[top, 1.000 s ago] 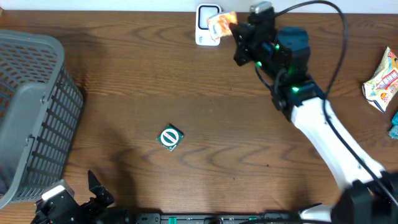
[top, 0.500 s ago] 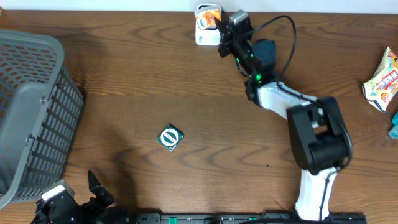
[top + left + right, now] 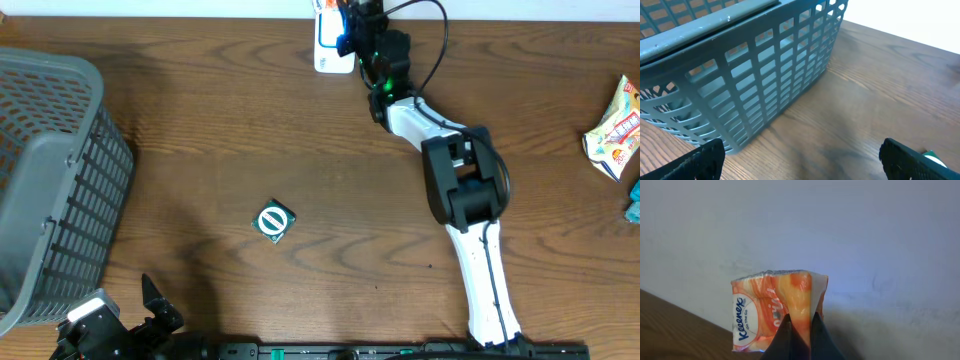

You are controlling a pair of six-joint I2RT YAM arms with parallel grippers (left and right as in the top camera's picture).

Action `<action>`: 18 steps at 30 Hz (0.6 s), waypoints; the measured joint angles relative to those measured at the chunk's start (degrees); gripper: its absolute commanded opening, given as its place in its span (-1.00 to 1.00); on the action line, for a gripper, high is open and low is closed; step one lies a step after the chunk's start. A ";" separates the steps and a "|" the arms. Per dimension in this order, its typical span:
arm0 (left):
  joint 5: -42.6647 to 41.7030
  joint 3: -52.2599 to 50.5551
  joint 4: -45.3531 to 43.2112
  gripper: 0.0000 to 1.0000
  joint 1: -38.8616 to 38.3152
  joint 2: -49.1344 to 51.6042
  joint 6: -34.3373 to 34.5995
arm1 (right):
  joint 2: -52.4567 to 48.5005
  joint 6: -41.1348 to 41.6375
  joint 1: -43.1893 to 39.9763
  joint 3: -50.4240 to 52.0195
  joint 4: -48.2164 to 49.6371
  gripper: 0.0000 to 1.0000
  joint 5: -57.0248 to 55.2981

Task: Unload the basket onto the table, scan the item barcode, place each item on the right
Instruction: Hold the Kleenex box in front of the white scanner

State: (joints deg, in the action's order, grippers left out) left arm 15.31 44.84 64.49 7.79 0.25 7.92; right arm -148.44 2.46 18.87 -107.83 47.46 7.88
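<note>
Tissue pack (image 3: 774,311) is pinched at its lower edge by the right gripper (image 3: 801,324), with the jaws pressed onto the wrapper. The pack stands up beyond the fingertips, printed face turned left. Overhead, the right arm is seen stretched to the far edge of the surface (image 3: 300,150), just beside the white scanner (image 3: 325,55). The left gripper (image 3: 802,150) is spread and empty by the basket (image 3: 765,75), well apart from the scanner. Presenting the barcode is judged to fall to the right arm.

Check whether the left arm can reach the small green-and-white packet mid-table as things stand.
Probably yes. The left claw is open and empty, bare tabletop lies between it and the packet, the grey basket sits off to one side, and the right arm is stretched to the far edge.
</note>
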 measured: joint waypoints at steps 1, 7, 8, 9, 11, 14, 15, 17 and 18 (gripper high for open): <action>0.00 0.00 0.00 0.95 0.00 0.00 0.00 | -0.63 0.09 0.00 -0.39 -0.85 -0.98 -0.24; 0.00 0.00 0.00 0.95 0.00 0.00 0.00 | -0.87 0.11 -0.02 -0.92 -0.11 -0.98 -0.09; 0.00 0.00 0.00 0.95 0.00 0.00 0.00 | -0.87 0.11 -0.02 -0.94 -0.02 -0.98 0.04; 0.00 0.00 0.00 0.95 0.00 0.00 0.00 | -0.87 0.11 -0.13 -1.14 0.26 -0.98 0.61; 0.00 0.00 0.00 0.95 -0.02 0.00 0.00 | -0.70 0.68 -0.57 -1.25 0.13 -0.98 2.10; 0.00 0.00 0.02 0.95 -0.02 0.00 0.00 | 0.70 3.21 -1.84 -1.22 -4.00 -0.98 3.54; 0.00 0.00 0.02 0.95 0.00 0.00 -0.02 | 1.75 4.04 -2.54 -1.22 -6.78 -0.98 3.93; 0.00 0.00 0.04 0.96 0.00 0.00 0.00 | 4.92 5.22 -4.28 -1.22 -14.40 -0.98 4.22; 0.02 0.00 0.02 0.95 0.00 0.00 0.00 | 6.97 5.70 -5.35 -1.22 -19.10 -0.98 4.33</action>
State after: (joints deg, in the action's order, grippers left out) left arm 15.33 44.84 64.51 7.79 0.25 7.92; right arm -141.47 8.16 13.52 -109.06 28.36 12.21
